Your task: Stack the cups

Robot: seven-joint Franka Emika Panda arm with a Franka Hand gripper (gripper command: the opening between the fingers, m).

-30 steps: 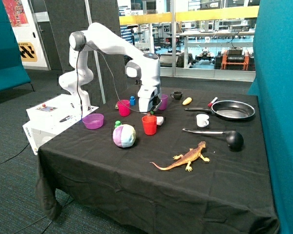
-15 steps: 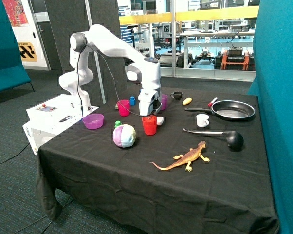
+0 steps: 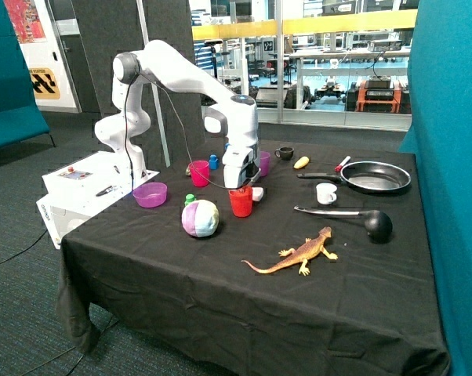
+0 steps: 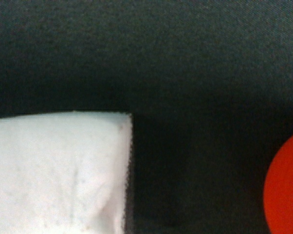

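Note:
The red cup (image 3: 241,204) stands upright on the black cloth, near the middle of the table. My gripper (image 3: 240,187) hangs straight down over it, right at its rim. The magenta-pink cup (image 3: 199,173) stands behind, toward the robot base. The translucent purple cup (image 3: 263,163) is further back, partly hidden by the gripper body. The wrist view shows only black cloth, a curved red edge of the red cup (image 4: 285,190) and a white object (image 4: 59,170) close up.
A striped ball (image 3: 200,218) and a purple bowl (image 3: 150,194) lie beside the cups. A toy lizard (image 3: 299,253), black ladle (image 3: 377,224), frying pan (image 3: 375,177), white mug (image 3: 326,193) and black mug (image 3: 285,153) fill the other side.
The gripper has come down a little, from just above the red cup to its rim. The cups have not moved.

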